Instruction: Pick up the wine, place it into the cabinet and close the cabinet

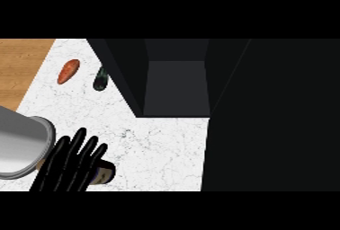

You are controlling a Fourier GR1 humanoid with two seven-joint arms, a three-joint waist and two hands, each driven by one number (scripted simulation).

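**Wine grasp at 7 o'clock, cabinet open**

Cabinet (176,85) open at 12. Left hand (69,164) at 7, fingers straight over the wine (103,173), not yet wrapped. I'd curl round the bottle before lifting toward 12. Carrot (68,71), dark vegetable (100,79) at 10. Right hand unseen

The white counter (159,143) was lit evenly and brightly, with no glare on it. The open cabinet (176,81) stayed very dark inside, and the whole right side was almost black.
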